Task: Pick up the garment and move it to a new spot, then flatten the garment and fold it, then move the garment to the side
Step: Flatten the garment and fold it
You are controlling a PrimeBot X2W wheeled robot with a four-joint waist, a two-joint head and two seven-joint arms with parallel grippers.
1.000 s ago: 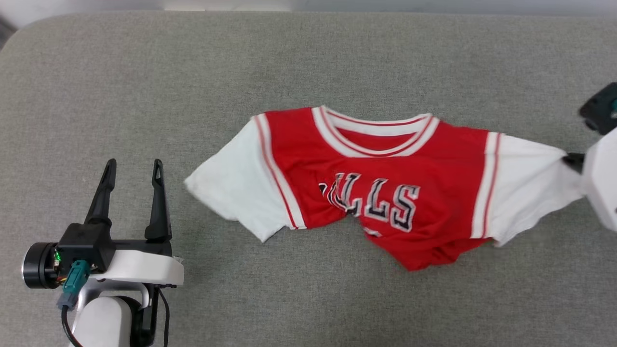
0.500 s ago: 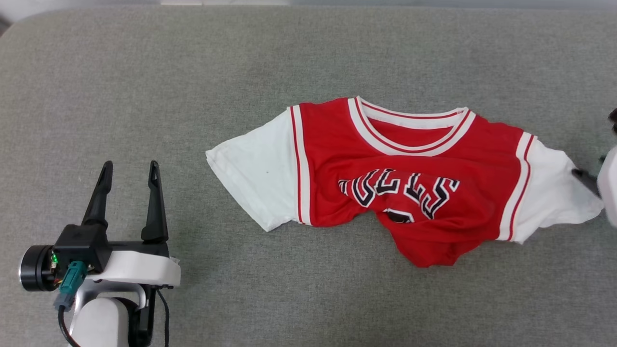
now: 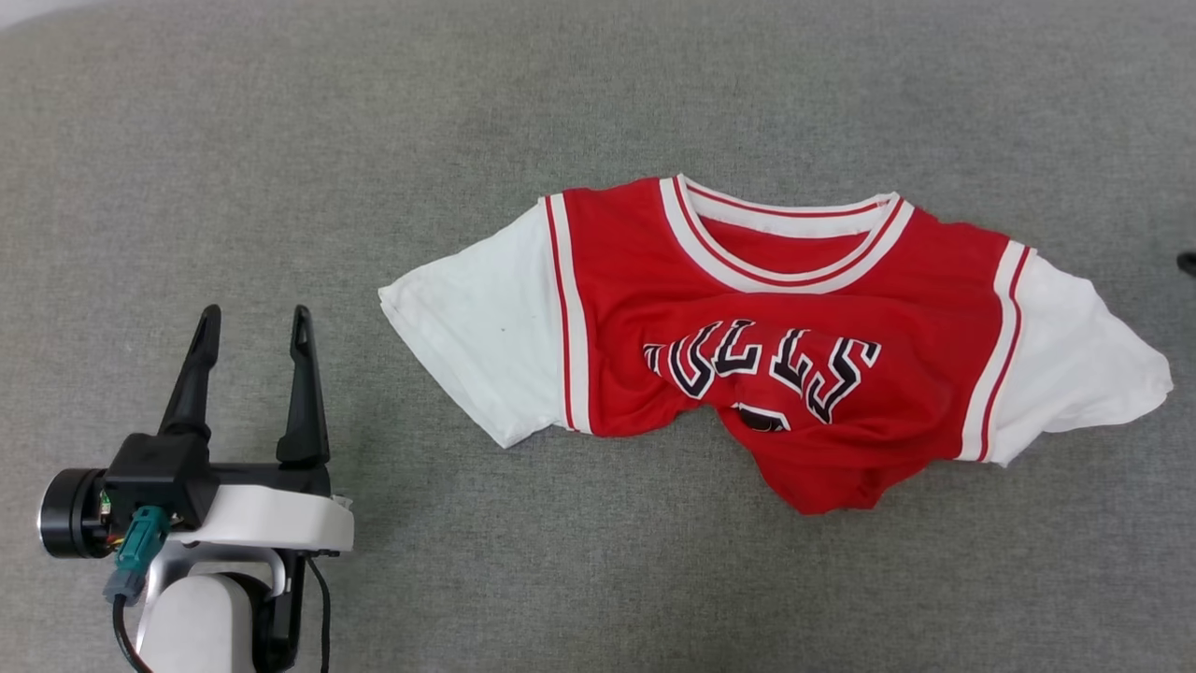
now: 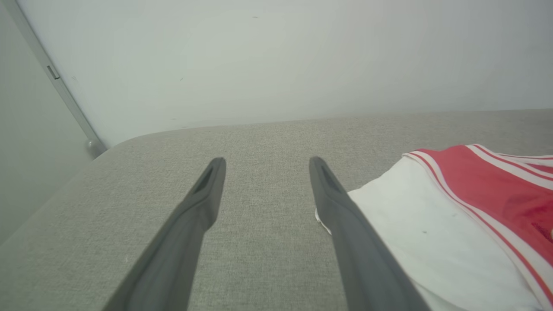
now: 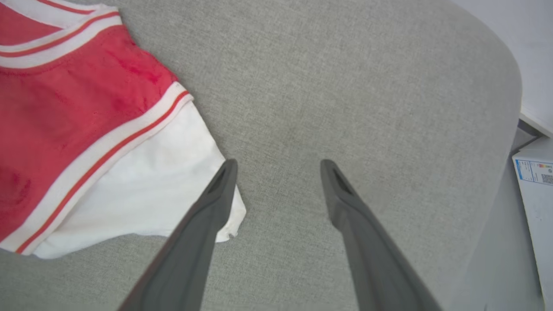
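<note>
- The garment (image 3: 775, 346) lies face up on the grey fabric worktop (image 3: 280, 140), right of centre in the head view. Its collar is on the far side and both white sleeves are spread out. The red body below the letters is bunched into a crumpled point, so the hem is hidden.
- The right hand (image 5: 280, 164) stands wide with nothing between its fingers. It hovers at the tip of the right sleeve, and one finger crosses the sleeve's edge in its wrist view (whether it touches cannot be told).
- The left hand (image 3: 255, 316) is also wide and empty. It is parked well to the left, with the left sleeve just beside one finger in its wrist view.
- The move to a new spot looks finished, so flattening comes next. That probably means gripping the tip of the right sleeve again and drawing it out to the right, with the right hand.
- A second ago the right hand pinched the right sleeve and pulled it taut. It has since let go, and the sleeve lies slack.
</note>
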